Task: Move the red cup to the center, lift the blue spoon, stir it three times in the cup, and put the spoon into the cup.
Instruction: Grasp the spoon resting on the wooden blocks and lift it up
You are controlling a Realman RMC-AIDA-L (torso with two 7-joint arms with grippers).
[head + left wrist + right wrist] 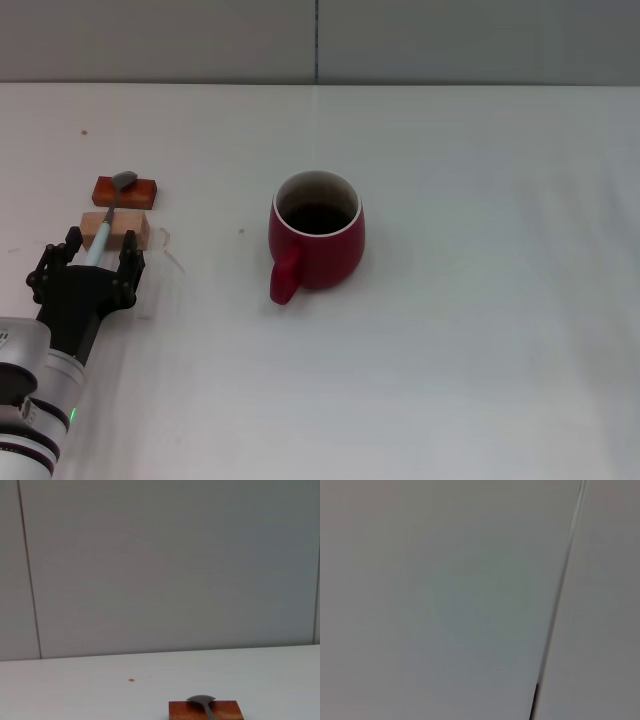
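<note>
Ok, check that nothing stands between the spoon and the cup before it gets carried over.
Nothing visible does. The blue spoon lies across two small blocks with the left end effector around its handle; only bare table separates it from the red cup.

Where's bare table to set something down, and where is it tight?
Bare table runs from the red cup out to the robot's right, and in front of the cup. Crowded on the left: the blue spoon lies across the orange block and tan block, with the left gripper around its handle.
</note>
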